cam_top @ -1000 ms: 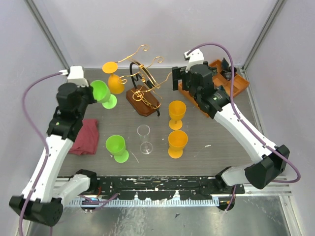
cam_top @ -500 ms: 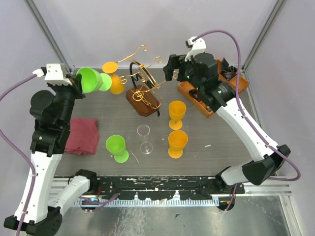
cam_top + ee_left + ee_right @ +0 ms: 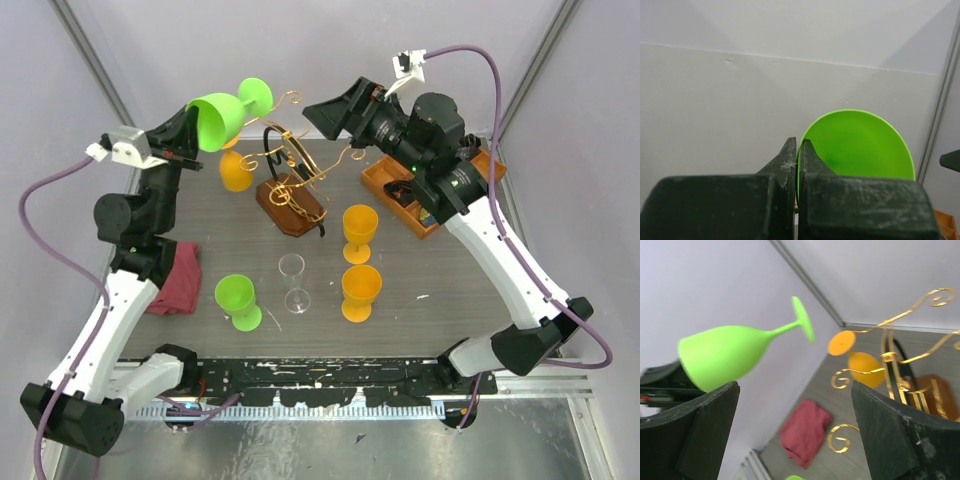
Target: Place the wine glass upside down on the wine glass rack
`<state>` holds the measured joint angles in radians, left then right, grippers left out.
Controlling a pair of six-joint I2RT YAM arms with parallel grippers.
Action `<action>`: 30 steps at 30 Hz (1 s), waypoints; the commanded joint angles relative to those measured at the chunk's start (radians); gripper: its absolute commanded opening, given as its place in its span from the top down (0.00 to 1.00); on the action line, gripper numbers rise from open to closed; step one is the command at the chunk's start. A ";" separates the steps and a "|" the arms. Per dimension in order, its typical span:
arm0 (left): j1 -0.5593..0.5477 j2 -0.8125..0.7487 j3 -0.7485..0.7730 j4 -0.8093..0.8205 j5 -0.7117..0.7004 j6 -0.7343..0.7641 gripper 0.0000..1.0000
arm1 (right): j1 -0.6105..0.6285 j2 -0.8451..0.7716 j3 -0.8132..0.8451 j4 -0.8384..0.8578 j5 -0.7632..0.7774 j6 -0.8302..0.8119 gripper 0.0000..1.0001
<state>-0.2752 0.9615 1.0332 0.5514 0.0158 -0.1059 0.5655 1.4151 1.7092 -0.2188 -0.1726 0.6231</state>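
One green glass [image 3: 228, 110] aloft on its side, rim pinched by left gripper [image 3: 192, 128], foot toward rack [image 3: 292, 200], not touching. Right gripper [image 3: 325, 108] spread wide, empty, near rack.

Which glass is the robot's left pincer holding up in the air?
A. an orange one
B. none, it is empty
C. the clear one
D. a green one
D: the left pincer is clamped on the rim of the bright green plastic wine glass, which is held on its side in mid-air.
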 commanded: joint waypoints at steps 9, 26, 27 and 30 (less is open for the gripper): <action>-0.243 0.147 -0.159 0.754 -0.094 0.323 1.00 | -0.001 0.052 -0.083 0.392 -0.228 0.454 0.02; -0.319 0.213 -0.201 0.880 -0.026 0.404 1.00 | -0.016 0.076 -0.125 0.518 -0.206 0.548 0.07; -0.322 0.211 -0.205 0.880 -0.024 0.402 1.00 | -0.016 0.082 -0.125 0.528 -0.207 0.560 0.08; -0.329 0.209 -0.217 0.880 -0.026 0.402 1.00 | -0.017 0.111 -0.120 0.585 -0.214 0.615 0.14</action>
<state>-0.5930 1.1946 0.8402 1.3647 -0.0151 0.2726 0.5529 1.4990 1.5772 0.2447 -0.3805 1.1625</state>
